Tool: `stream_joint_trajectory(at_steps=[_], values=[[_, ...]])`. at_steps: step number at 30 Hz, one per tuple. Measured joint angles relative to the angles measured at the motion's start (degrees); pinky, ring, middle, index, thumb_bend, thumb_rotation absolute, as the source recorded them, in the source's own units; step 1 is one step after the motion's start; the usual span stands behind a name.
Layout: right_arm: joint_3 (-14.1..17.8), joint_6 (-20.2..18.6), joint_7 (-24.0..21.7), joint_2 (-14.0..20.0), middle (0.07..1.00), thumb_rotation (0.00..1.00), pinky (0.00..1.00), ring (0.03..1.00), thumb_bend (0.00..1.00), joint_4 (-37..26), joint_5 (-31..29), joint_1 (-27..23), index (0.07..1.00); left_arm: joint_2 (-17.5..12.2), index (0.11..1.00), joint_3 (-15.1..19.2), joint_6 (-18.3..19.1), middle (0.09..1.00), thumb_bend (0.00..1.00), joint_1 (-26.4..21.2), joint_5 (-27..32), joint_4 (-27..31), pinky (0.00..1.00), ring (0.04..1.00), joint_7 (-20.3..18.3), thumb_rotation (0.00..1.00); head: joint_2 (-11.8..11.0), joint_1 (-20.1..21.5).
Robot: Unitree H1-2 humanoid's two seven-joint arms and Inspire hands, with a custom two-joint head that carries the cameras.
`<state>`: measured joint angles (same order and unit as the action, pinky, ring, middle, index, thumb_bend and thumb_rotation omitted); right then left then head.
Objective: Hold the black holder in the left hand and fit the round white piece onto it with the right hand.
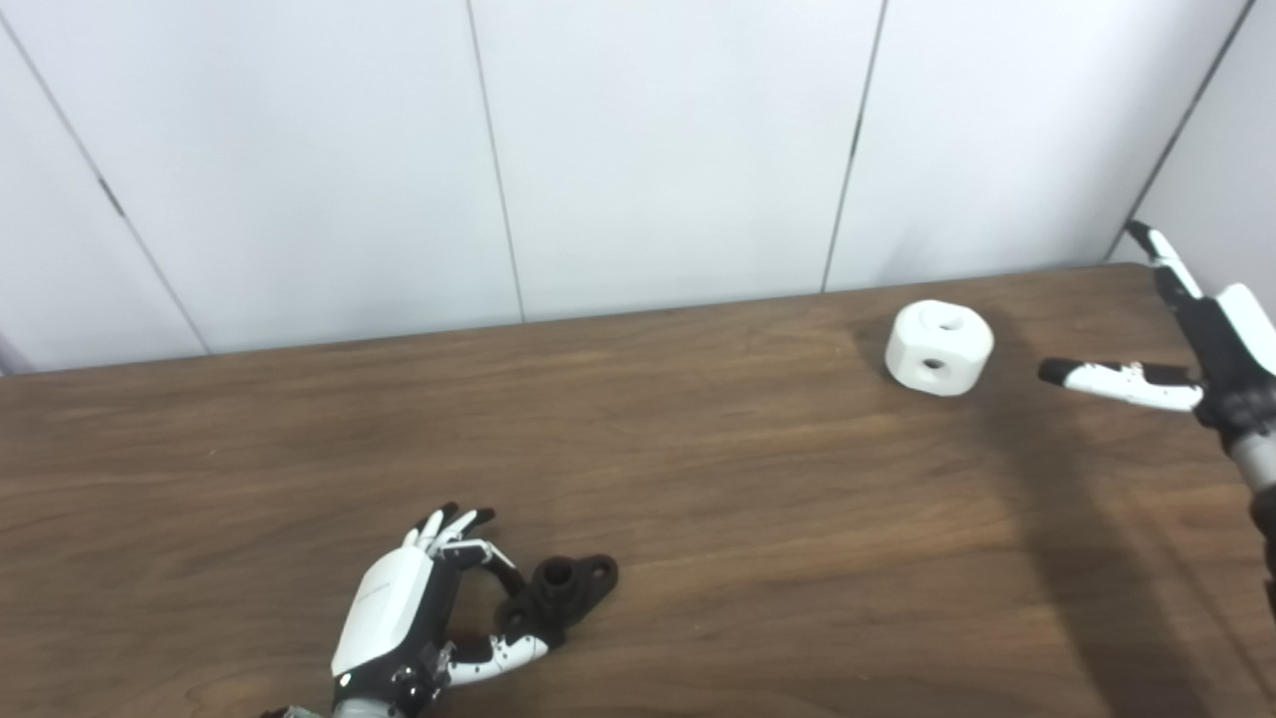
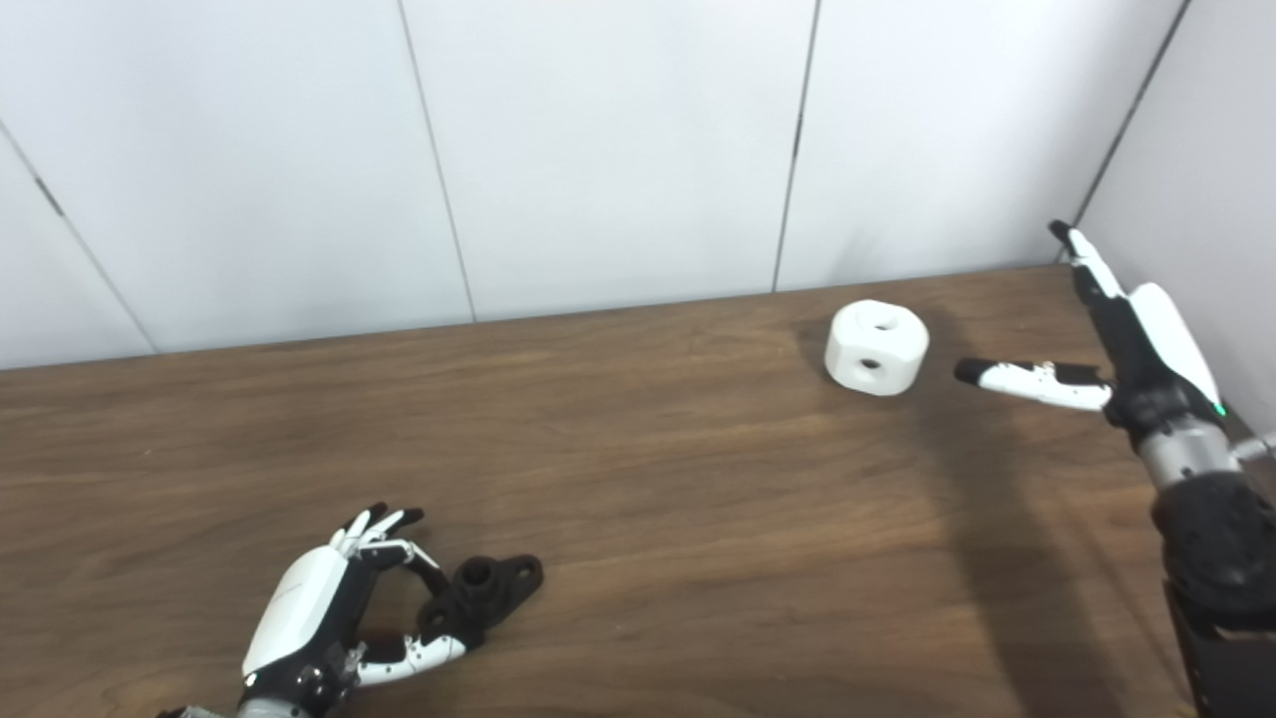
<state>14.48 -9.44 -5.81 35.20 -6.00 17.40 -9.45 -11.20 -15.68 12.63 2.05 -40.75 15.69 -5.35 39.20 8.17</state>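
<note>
The black holder (image 1: 558, 590) lies on the wooden table (image 1: 698, 479) near the front left. My left hand (image 1: 419, 608) is right beside it, with the thumb and index finger closed on its near end; it holds the holder. The round white piece (image 1: 939, 347), with a hole on top and one in its side, stands on the table at the back right. My right hand (image 2: 1116, 329) is open to the right of it, thumb pointing toward the piece with a small gap, fingers raised.
A white panelled wall (image 1: 648, 150) runs behind the table's far edge, and a side wall (image 2: 1196, 150) closes the right corner. The right arm casts a dark shadow (image 1: 1057, 519) across the table.
</note>
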Motion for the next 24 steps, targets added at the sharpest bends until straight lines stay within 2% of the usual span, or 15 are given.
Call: stream_joint_trajectory(at_steps=[5,8,13,17,24], values=[[-2.1,-1.5,-1.1,1.5,1.0,0.48,0.97,1.0,1.0,4.7,0.1,-2.7,0.95,0.1,0.48,0.0,-0.5,0.899,0.52,-0.3,0.0,-0.7,1.0,1.0,0.4,0.04,-0.3,0.6],[-3.4,-1.3,-1.1,2.1,1.0,0.49,0.96,1.0,1.0,8.8,0.3,-3.7,0.937,0.2,0.481,0.0,-0.7,0.897,0.52,-0.3,0.0,-0.9,1.0,1.0,0.5,0.04,-0.4,0.8],[-4.9,-1.0,-1.0,2.1,1.0,0.46,0.98,1.0,1.0,11.4,1.1,-4.7,0.915,0.4,0.481,0.4,-1.5,0.899,0.52,-0.3,0.0,-1.3,1.0,1.0,0.8,0.04,-0.6,1.2],[-5.5,0.0,-1.0,2.2,1.0,0.5,0.97,1.0,1.0,14.3,1.1,-6.2,0.897,0.6,0.481,0.5,-1.6,0.897,0.52,-0.3,0.0,-1.3,1.0,1.0,0.7,0.04,-1.2,2.0],[-9.2,0.8,-1.1,2.4,1.0,0.56,0.93,1.0,1.0,16.6,3.4,-7.3,0.873,0.6,0.481,0.8,-2.3,0.903,0.52,-0.3,0.1,-1.8,1.0,1.0,0.9,0.04,-2.8,4.7]])
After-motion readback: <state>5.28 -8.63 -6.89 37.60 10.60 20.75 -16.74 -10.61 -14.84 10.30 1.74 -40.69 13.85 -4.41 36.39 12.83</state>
